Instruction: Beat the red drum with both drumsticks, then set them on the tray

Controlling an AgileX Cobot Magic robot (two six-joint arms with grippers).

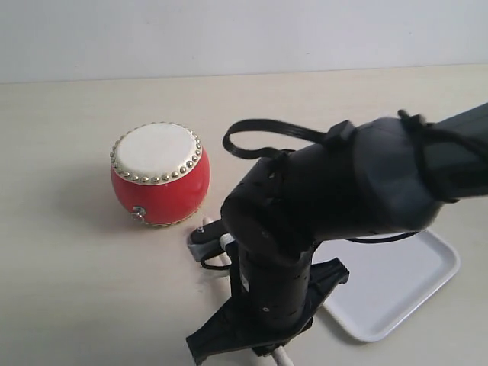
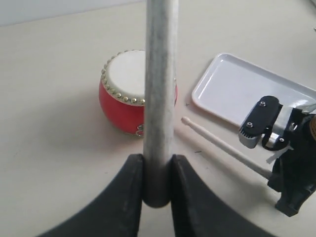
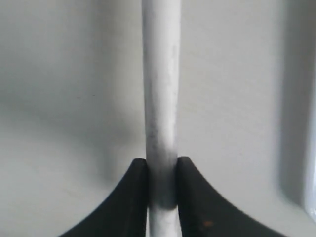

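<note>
The red drum stands upright on the table, cream head up, and the left wrist view shows it too. My left gripper is shut on one pale drumstick, which points toward the drum. My right gripper is shut on the other drumstick. That stick runs low along the table between drum and tray, with its tip near the drum's base. The white tray lies to the right. In the exterior view the left gripper is out of view and the right arm hides the right jaws.
The bulky black right arm with a looped cable reaches across the middle, covering part of the tray. The tray's rim shows beside the right gripper. A pale wall bounds the far table edge.
</note>
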